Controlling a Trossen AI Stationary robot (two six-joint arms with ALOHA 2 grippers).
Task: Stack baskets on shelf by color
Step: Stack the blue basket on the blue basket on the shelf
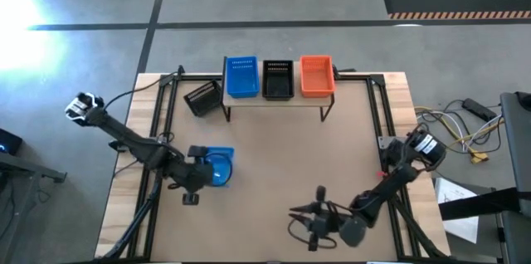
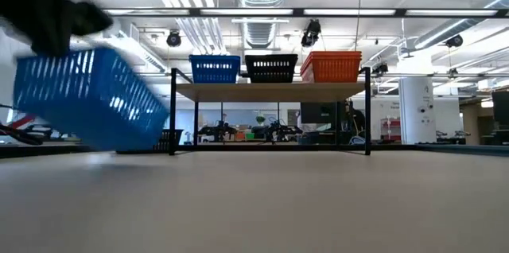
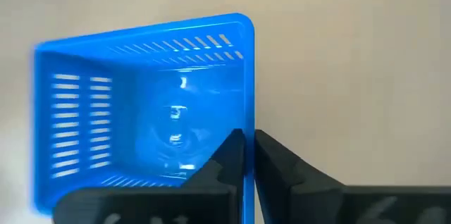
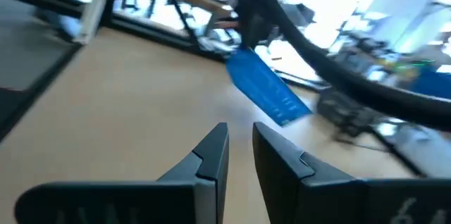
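Observation:
A blue basket (image 1: 219, 167) sits in my left gripper (image 3: 248, 136) over the table's left half, and shows tilted in the low view (image 2: 87, 98). The shelf (image 1: 274, 103) stands at the table's far edge on thin black legs. A blue basket (image 1: 241, 76), a black basket (image 1: 277, 80) and an orange basket (image 1: 316, 75) rest on its board. Another black basket (image 1: 202, 98) lies tilted on the table just left of the shelf. My right gripper (image 1: 319, 202) hovers at the near right, open by a narrow gap (image 4: 239, 136), touching nothing. My left gripper is shut on one side wall of the blue basket (image 3: 248, 97), at its rim. One finger (image 3: 225, 157) is inside the basket and the other (image 3: 278, 160) outside. The fingers come slanting down from the table's left. The basket hangs tilted; I cannot tell whether its low corner (image 2: 119, 148) touches the table.
The wooden tabletop (image 1: 274, 156) lies bare between the shelf and both arms. Black frame rails (image 1: 382, 114) run along its left and right edges. Cables (image 1: 452, 127) and papers lie beyond the right edge. My left arm (image 4: 282, 13) crosses the right wrist view.

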